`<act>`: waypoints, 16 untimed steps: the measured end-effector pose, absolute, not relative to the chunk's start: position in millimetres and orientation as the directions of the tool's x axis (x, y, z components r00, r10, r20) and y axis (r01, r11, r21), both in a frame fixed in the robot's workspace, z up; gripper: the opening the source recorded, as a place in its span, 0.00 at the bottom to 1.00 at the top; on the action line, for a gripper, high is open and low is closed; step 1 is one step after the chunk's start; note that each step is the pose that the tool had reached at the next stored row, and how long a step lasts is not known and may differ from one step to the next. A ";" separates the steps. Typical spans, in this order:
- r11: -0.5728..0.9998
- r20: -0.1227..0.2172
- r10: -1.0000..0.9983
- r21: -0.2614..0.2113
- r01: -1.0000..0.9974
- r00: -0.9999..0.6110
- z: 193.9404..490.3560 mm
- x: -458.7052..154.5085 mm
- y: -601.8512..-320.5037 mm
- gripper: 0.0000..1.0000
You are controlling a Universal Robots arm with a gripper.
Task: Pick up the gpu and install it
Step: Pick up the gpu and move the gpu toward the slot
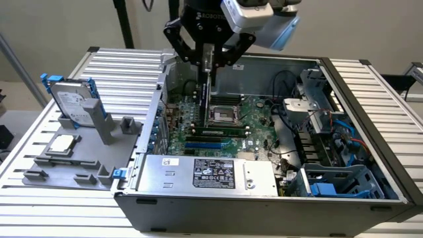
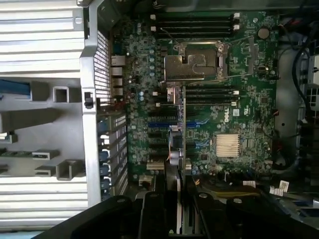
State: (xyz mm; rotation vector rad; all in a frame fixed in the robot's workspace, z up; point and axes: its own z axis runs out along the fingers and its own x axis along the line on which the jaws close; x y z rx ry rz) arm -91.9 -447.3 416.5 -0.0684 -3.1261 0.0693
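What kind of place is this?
Probably a robot lab or workshop bench: an open computer case sits on a ribbed metal table, a hard drive stands in a grey holder, and robot jaws grip the gpu.

Exterior view: lit brightly and evenly from overhead, with soft glare on the white ribbed metal table slats (image 1: 126, 64) and the silver labelled power-supply box (image 1: 205, 173); shaded inside the open grey metal computer case (image 1: 264, 210).

Wrist view: dimmer and bluish; washed out on the slats; glinting on the square silver finned heatsink (image 2: 228, 145) and along the edge of the thin green circuit-board card (image 2: 183, 114); near-black across the black two-fingered gripper (image 2: 180, 180).
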 end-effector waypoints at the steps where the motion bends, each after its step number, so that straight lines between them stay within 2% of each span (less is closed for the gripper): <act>1: 0.998 0.013 0.044 -0.045 0.043 -0.999 414.9 -87.2 -446.4 0.27; 16: 0.998 0.013 0.036 -0.053 0.035 -0.999 388.1 -41.4 -429.8 0.27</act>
